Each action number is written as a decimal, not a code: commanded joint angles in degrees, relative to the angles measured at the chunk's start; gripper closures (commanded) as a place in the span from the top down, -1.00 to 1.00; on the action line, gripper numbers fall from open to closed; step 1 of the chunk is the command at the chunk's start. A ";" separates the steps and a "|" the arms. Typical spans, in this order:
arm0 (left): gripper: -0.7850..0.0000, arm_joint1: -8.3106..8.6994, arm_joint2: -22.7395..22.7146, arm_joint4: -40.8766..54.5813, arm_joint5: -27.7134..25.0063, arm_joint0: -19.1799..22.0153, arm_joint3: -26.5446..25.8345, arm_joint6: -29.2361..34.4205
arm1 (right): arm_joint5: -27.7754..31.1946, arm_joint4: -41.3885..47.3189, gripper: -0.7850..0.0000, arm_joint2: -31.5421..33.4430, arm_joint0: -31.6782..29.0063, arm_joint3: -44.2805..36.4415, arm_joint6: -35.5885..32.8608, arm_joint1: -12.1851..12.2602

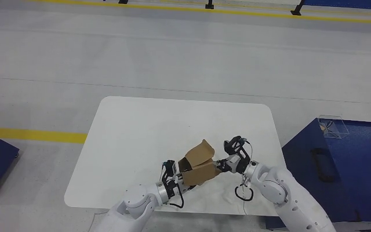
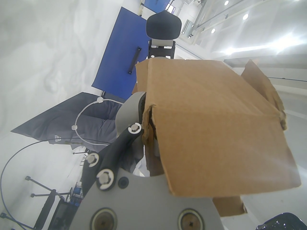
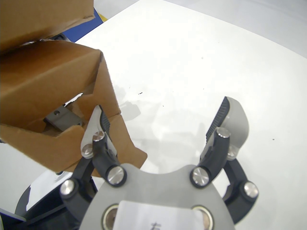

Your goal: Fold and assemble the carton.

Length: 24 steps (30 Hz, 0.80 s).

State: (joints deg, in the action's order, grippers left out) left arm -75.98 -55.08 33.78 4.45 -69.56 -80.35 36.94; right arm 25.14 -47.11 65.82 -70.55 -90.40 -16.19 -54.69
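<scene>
A brown carton [image 1: 197, 163] hangs tilted just above the near part of the white table [image 1: 145, 133], its flaps open toward the far side. My left gripper [image 1: 175, 174] is shut on the carton's near wall. In the left wrist view one grey finger [image 2: 130, 117] presses against the carton [image 2: 211, 125], which hides the other finger. My right gripper [image 3: 163, 118] stands open beside the carton [image 3: 48, 80]; one of its fingers [image 3: 99, 120] touches a lower flap, and the other hangs over bare table [image 3: 191, 48]. Inside the carton a grey finger [image 3: 63, 118] of the left gripper shows.
A blue cabinet [image 1: 324, 168] stands right of the table, with a clear plastic box [image 1: 333, 124] on top. The far half of the table offers free room. Grey floor with yellow lines surrounds the table.
</scene>
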 commanded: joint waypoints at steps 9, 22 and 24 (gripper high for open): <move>-1.00 0.21 -1.24 0.75 -0.57 -0.62 -0.35 0.90 | 0.36 2.77 1.00 6.35 -0.55 5.25 -3.71 0.80; -1.00 0.21 -1.26 0.69 -0.30 -0.86 -0.75 1.11 | 10.61 11.28 1.00 -1.30 3.62 12.06 -13.68 -0.86; -1.00 0.21 -1.26 0.69 -0.30 -0.86 -0.75 1.11 | 13.01 13.99 1.00 -1.32 4.22 13.00 -13.92 -0.95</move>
State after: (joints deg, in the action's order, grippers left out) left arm -75.78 -56.32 34.45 4.16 -70.41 -81.10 38.03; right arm 36.85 -34.74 64.43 -66.61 -77.87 -30.02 -55.62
